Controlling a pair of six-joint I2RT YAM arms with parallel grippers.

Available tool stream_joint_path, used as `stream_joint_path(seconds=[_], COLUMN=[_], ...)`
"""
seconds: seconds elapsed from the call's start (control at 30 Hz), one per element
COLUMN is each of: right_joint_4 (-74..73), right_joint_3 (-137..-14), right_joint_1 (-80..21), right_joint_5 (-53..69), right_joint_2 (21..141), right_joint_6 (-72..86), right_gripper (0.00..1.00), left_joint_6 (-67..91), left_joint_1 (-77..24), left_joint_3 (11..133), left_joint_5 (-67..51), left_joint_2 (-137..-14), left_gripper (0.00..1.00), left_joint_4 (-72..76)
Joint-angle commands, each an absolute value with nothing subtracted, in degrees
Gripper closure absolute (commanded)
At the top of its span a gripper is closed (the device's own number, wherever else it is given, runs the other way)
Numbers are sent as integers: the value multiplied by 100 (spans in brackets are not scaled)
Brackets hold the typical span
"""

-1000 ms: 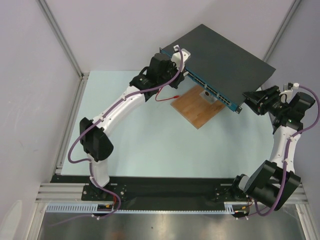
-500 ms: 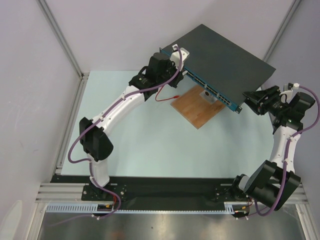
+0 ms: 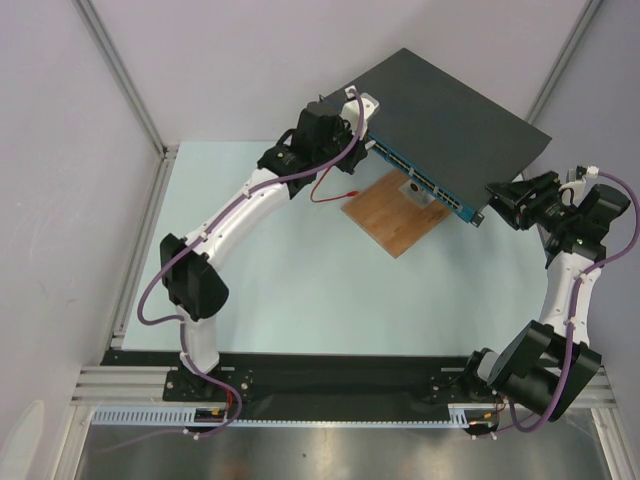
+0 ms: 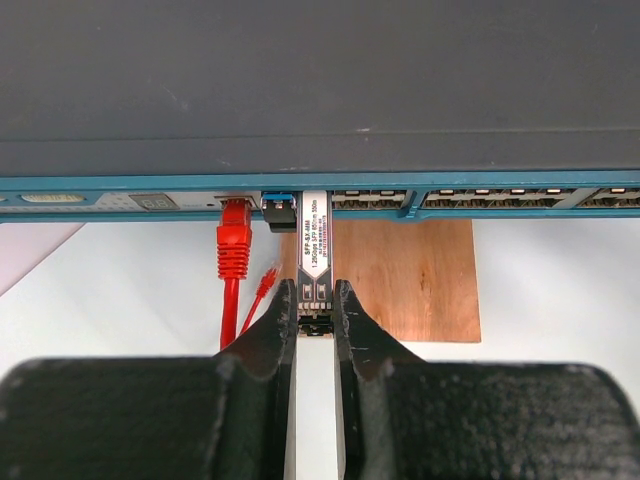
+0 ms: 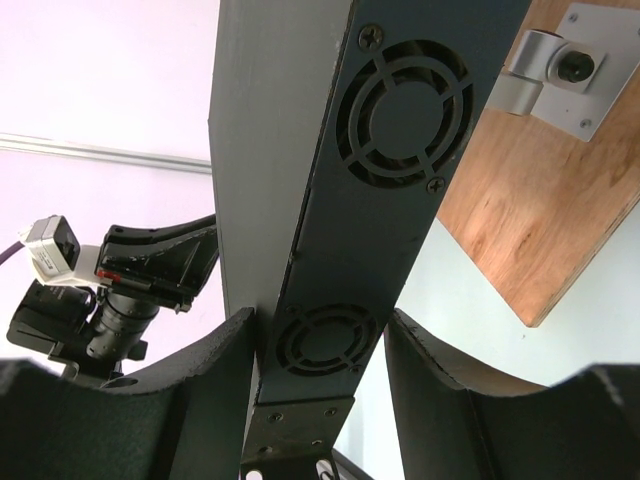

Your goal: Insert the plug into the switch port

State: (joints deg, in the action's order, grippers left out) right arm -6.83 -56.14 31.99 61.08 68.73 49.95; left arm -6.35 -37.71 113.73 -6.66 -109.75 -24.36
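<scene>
The left claw [image 4: 315, 300], pinched on the SFP plug [image 4: 314, 250], has nudged closer, so its tip looks just inside the switch port [image 4: 314, 198].

The plug [image 4: 315, 255] label reads "SFP-SX-MM, 1.25Gbps SFP 850nm 550m".

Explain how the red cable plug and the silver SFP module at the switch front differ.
Colour: the red cable plug is red; the SFP module is silver with a printed label. Hold: the red cable plug is free, while the left gripper pinches the SFP module. Cable: a red cable trails from the plug; none shows behind the module. Both point into the switch front port row, side by side.
</scene>
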Motion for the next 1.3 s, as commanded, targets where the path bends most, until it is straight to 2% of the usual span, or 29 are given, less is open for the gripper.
stream_joint_path(seconds=[0.0, 0.43, 0.93, 1.27], right_joint_4=[-141, -185, -211, -211], right_joint_3=[-5713, -5695, -5704, -5704], right_joint_1=[3041, 3006, 2997, 2979], right_joint_5=[6012, 5994, 5985, 5977], right_joint_2=[6803, 6812, 6847, 6847], right_joint_6=[4975, 4887, 4834, 4834], right_gripper=[100, 100, 100, 100], left_joint_6=[-571, -510, -475, -598], left_joint_1=[-3718, -3718, -3718, -3709], left_joint_3=[11724, 11804, 11119, 11048], left_joint_5=[-738, -1002, -1187, -1222], left_joint_2=[-11100, -10995, -10521, -10643], left_gripper=[100, 100, 100, 100], left_joint_4=[-2048, -1820, -1116, -976])
